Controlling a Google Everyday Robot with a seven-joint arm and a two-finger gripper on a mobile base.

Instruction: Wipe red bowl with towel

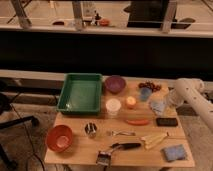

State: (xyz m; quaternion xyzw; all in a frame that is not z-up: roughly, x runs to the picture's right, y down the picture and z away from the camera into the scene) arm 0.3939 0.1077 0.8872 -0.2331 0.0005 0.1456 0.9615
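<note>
The red bowl [59,138] sits empty at the front left corner of the wooden table [80,120]. The towel [156,106], a small pale blue-white cloth, lies at the right side of the table beside a blue cup [145,93]. My white arm reaches in from the right. Its gripper [167,102] is open and sits right at the towel's right edge, low over the table. I cannot tell whether it touches the cloth. The bowl is far from the gripper, across the table.
A green tray [80,76] and a purple bowl [115,83] stand at the back. A white cup [113,106], a metal cup [91,130], a fork [120,133] and a brush [107,157] are spread between towel and bowl; a black phone [166,121] and a blue pad [174,152] lie in front of the towel.
</note>
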